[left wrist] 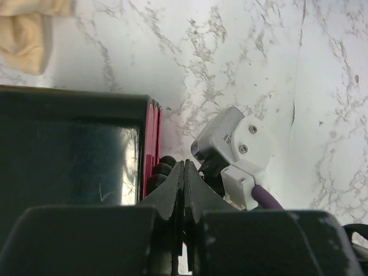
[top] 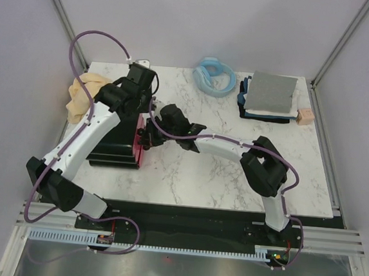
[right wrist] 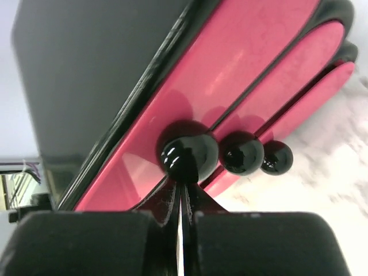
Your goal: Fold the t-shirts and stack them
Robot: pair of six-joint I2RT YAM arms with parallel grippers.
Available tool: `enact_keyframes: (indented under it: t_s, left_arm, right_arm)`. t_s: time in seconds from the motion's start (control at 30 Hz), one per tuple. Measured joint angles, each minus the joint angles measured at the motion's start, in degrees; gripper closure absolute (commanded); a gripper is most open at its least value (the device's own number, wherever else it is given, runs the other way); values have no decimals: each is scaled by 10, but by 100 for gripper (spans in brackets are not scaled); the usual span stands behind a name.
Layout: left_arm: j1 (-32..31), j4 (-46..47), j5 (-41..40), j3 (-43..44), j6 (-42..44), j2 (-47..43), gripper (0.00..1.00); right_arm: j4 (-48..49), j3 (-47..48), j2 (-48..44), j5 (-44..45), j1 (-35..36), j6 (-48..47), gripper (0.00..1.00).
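Observation:
A pale yellow-cream t-shirt (top: 81, 95) lies crumpled at the back left; its edge shows in the left wrist view (left wrist: 26, 31). Folded t-shirts (top: 270, 94) are stacked at the back right, grey on top, white and dark navy below. My left gripper (top: 146, 113) is shut and empty (left wrist: 185, 168) above the edge of the black box. My right gripper (top: 146, 136) is shut (right wrist: 181, 188), its tips against the largest of three black knobs (right wrist: 188, 154) on the box's pink-red side. Neither gripper touches a t-shirt.
The black box (top: 113, 152) with its pink-red side (right wrist: 241, 63) stands at the left centre, under both grippers. A light blue ring-shaped thing (top: 214, 76) lies at the back centre. A small peach block (top: 304, 116) sits right of the stack.

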Motion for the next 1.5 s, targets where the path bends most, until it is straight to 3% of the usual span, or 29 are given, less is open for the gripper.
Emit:
enact_keyframes:
  t_s: [0.17, 0.33, 0.77, 1.2, 1.5]
  left_arm:
    - [13, -4, -18, -16, 0, -41, 98]
    - [9, 10, 14, -19, 0, -46, 98]
    - [14, 47, 25, -17, 0, 154, 98]
    - [54, -1, -45, 112, -44, 290, 98]
    - [68, -64, -56, 73, -88, 266, 98]
  right_arm:
    - [30, 23, 20, -2, 16, 1, 100]
    - [12, -56, -43, 19, 7, -7, 100]
    - [-52, -243, -329, 114, -76, -7, 100]
    - [-95, -315, -395, 144, -87, 3, 100]
    - [-103, -334, -407, 146, -89, 10, 100]
